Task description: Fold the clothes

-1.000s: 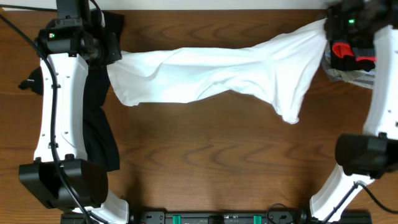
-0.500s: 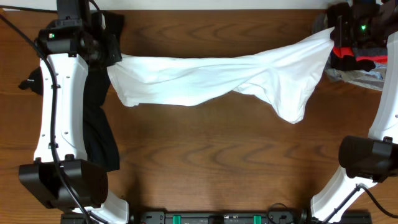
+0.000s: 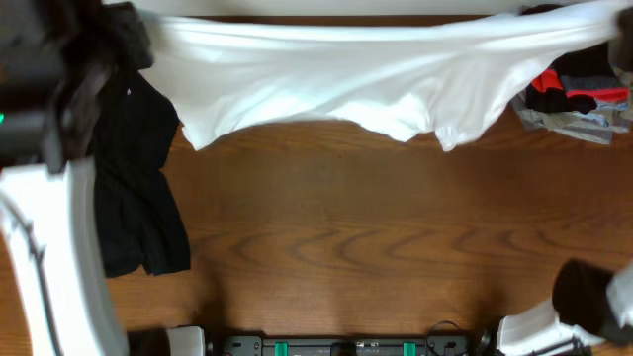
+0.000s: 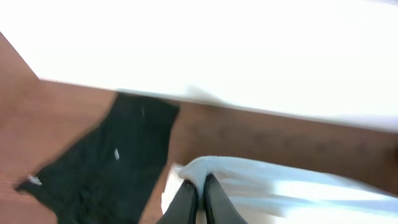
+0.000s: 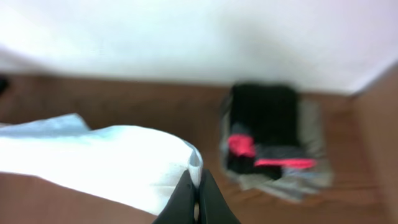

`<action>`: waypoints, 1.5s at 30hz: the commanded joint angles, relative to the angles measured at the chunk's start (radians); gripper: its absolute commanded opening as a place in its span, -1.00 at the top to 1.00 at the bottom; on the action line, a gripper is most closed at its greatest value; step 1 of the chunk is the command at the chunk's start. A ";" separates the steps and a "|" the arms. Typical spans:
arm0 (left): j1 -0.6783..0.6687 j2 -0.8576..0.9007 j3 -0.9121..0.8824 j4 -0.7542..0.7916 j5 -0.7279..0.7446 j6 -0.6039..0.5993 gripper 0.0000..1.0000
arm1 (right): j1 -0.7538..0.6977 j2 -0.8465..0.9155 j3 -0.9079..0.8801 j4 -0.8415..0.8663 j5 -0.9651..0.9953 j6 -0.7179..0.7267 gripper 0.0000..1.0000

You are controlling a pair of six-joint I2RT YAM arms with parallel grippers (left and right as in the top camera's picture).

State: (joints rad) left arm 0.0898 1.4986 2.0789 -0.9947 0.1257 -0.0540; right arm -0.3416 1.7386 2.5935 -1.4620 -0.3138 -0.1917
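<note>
The white T-shirt [image 3: 346,74] hangs stretched across the far side of the table, held up at both ends, its lower edge sagging toward the wood. My left gripper [image 4: 198,186] is shut on the shirt's left end [image 4: 261,186]; in the overhead view it sits at the top left [image 3: 134,30]. My right gripper [image 5: 195,186] is shut on the shirt's right end [image 5: 99,158], at the overhead view's top right edge. The long black garment [image 3: 134,188] lies loose on the table at the left, also in the left wrist view [image 4: 106,168].
A folded stack of black, red and grey clothes [image 3: 574,99] sits at the far right, also in the right wrist view [image 5: 267,140]. The left arm [image 3: 45,227] covers the left edge. A white wall [image 4: 217,43] stands behind the table.
Both grippers have lifted sharply and moved back, raising the white T-shirt off the table and pulling it taut. The black garment is now more exposed.
</note>
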 commanded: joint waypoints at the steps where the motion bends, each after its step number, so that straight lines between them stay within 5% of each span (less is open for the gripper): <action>1: 0.010 -0.099 0.021 0.010 -0.043 0.027 0.88 | -0.055 -0.088 0.045 0.002 0.010 0.011 0.98; 13: 0.010 -0.413 0.021 0.010 -0.061 0.035 0.88 | -0.219 -0.361 0.058 0.004 0.010 0.010 0.98; 20: 0.010 -0.441 0.019 -0.014 -0.061 0.035 0.88 | -0.229 -0.409 0.057 0.006 0.009 0.000 0.98; 35: 0.010 -0.084 0.018 -0.063 -0.060 0.034 0.88 | -0.225 -0.139 0.055 -0.048 -0.138 -0.023 0.98; 45: 0.010 0.215 0.018 -0.029 -0.059 0.034 0.88 | -0.097 0.114 0.055 -0.082 -0.122 -0.049 0.97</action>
State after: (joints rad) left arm 0.0879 1.6585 2.0987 -1.0389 0.1055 -0.0254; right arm -0.4690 1.8061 2.6469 -1.5482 -0.4915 -0.2199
